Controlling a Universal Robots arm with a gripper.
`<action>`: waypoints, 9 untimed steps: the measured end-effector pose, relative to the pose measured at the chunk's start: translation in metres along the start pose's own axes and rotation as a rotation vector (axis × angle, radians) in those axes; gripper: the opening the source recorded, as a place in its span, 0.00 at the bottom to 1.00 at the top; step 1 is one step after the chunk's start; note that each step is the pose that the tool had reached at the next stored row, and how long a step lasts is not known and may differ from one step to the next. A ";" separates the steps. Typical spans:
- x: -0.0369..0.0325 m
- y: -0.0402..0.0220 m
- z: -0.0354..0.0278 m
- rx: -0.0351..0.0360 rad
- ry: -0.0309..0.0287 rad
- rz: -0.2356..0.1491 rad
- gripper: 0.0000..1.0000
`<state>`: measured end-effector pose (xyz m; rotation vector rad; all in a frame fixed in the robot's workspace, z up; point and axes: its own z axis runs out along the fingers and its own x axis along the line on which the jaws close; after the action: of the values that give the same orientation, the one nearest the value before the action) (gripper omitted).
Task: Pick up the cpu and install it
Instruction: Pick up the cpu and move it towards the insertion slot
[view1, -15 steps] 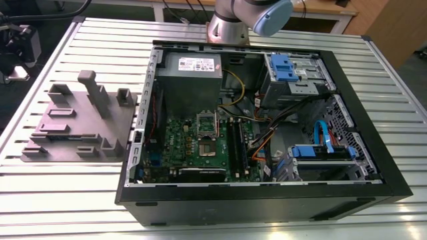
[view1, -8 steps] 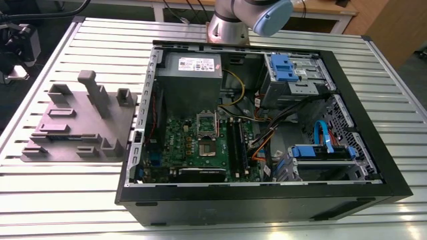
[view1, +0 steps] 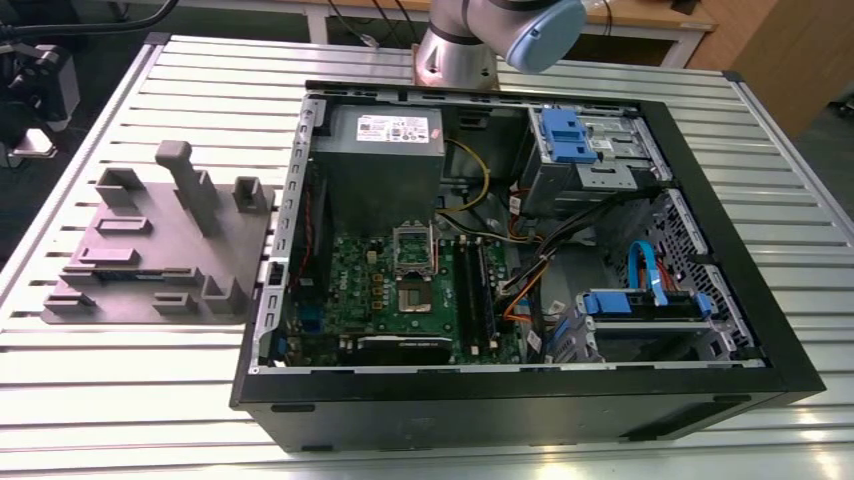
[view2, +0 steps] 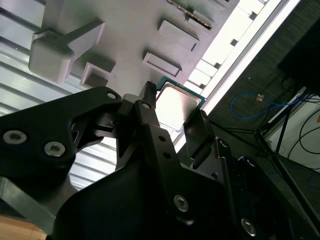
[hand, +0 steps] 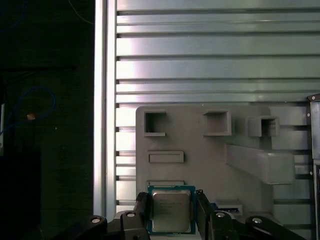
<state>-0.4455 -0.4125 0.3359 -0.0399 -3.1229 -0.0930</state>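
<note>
Progress stands at the carrying stage, by the look of it. The cpu (hand: 171, 211) is between the fingers (hand: 143, 210) of the gripper (hand: 172, 196) and seems to be raised clear of the grey fixture plate (hand: 200, 155). That plate shows well beneath it in both wrist views, so the pick-up appears done. Installation is not.

In the exterior view the open computer case (view1: 534, 390) takes up the middle of the slotted metal table (view1: 134, 400) and reaches toward the table edge on the exterior view's right. The fixture plate (view1: 174, 265) lies beside the case, near the table edge on the exterior view's left. The socket (view1: 416, 285) near the middle of the motherboard (view1: 374, 290) looks unoccupied, though it is too small to be sure. The arm (view1: 487, 35) rises from the far edge of the table, behind the case.

The gripper (view2: 175, 102) is spread only as wide as the chip. In the first wrist view one dark finger lies against each of two opposite edges of the square package, pinching it by its rim with the shiny metal top facing the camera. The second wrist view shows the cpu (view2: 177, 105) at the tips of the fingers (view2: 150, 120), with the pockets of the fixture plate (view2: 135, 30) behind it. Whether the chip is fully clear of the plate cannot be told for certain.
</note>
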 end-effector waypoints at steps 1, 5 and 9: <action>0.0000 0.0000 -0.0002 0.0000 0.0000 0.000 0.47; 0.0000 0.0001 -0.0010 0.0000 -0.0001 0.000 0.47; 0.0000 0.0001 -0.0019 0.0000 0.0000 0.000 0.47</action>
<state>-0.4455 -0.4125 0.3378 -0.0400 -3.1229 -0.0930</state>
